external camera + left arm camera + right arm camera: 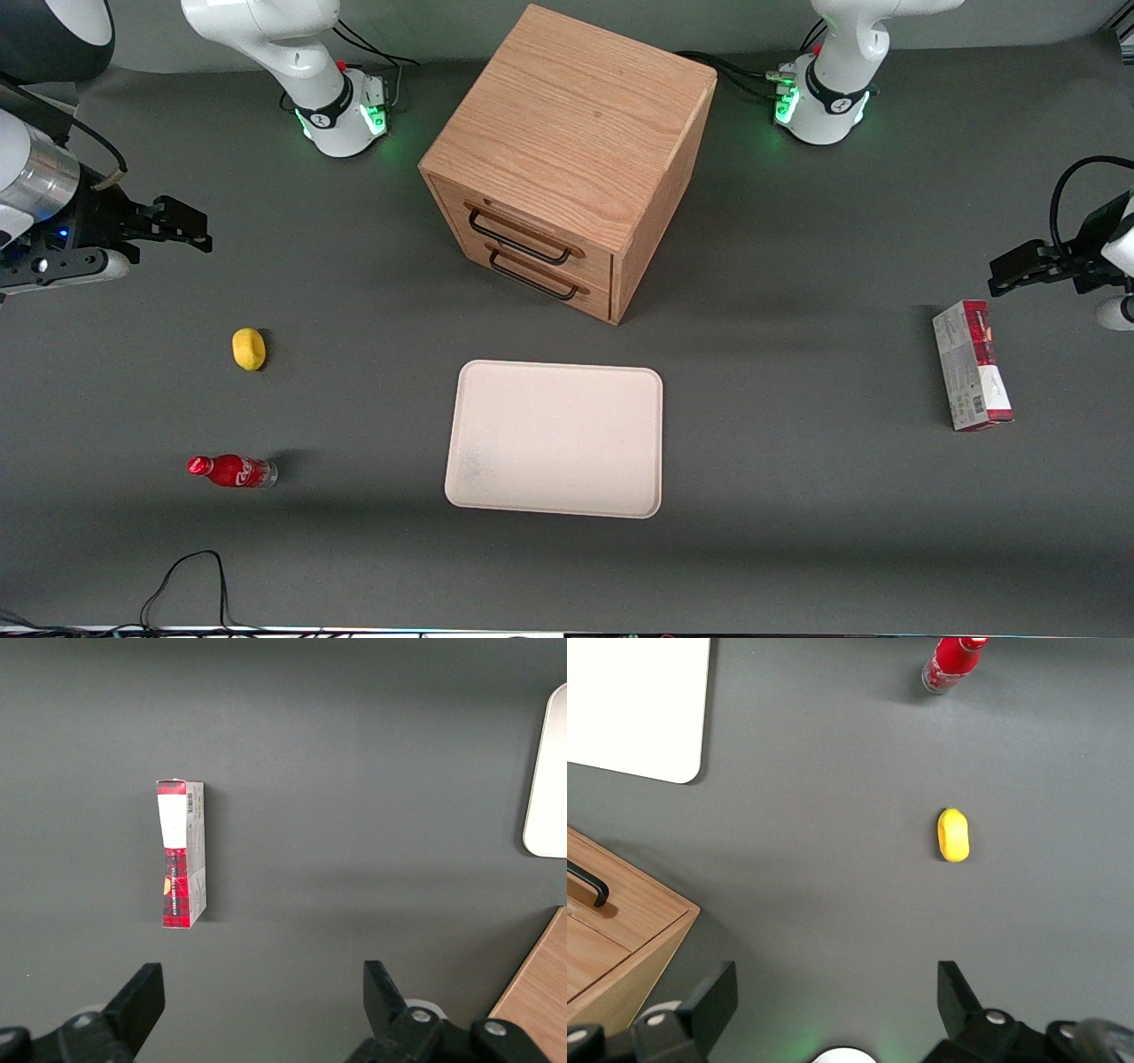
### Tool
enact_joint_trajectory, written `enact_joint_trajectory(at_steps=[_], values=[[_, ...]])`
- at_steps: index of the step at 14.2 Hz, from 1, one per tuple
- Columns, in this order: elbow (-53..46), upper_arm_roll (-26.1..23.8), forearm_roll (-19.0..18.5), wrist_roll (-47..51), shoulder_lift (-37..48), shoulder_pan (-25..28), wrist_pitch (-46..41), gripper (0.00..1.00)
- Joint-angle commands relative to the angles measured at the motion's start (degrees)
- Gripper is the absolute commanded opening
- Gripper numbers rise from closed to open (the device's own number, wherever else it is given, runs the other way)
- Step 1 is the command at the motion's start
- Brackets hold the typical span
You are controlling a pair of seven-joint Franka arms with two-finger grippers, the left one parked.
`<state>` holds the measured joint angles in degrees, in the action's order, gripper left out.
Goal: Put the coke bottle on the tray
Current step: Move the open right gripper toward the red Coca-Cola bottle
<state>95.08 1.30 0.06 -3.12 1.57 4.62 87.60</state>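
The gripper (pixel 833 997) hangs with fingers (pixel 713 1001) spread wide and empty; the coke bottle (pixel 232 470) stands well apart on the tabletop (pixel 797 496), near the lemon (pixel 953 835). Only the front view shows the whole tray (pixel 555 439).

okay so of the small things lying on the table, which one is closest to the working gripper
The lemon, the small yellow one. The gripper hangs open above the table; the coke bottle stands nearer the front camera, the carton toward the parked arm's end.

Coke bottle (pixel 232 470): small, slim and red with white script, a red cap and a silvery base. It stands upright low in the front view, toward the working arm's end. Tray (pixel 555 439): flat cream rectangle with rounded corners and a low rim, at lower centre, well apart from the bottle. Gripper (pixel 202 232): fingers apart, higher in the frame, holding nothing.
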Motion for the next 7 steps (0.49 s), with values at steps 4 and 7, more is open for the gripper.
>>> enact_joint_trajectory(at_steps=[4, 7], values=[[-2.5, 1.3, 2.1, -1.2, -1.2, 0.3, -2.6, 1.00], [-2.5, 1.4, 2.1, -0.9, -1.2, 0.1, -3.0, 1.00]])
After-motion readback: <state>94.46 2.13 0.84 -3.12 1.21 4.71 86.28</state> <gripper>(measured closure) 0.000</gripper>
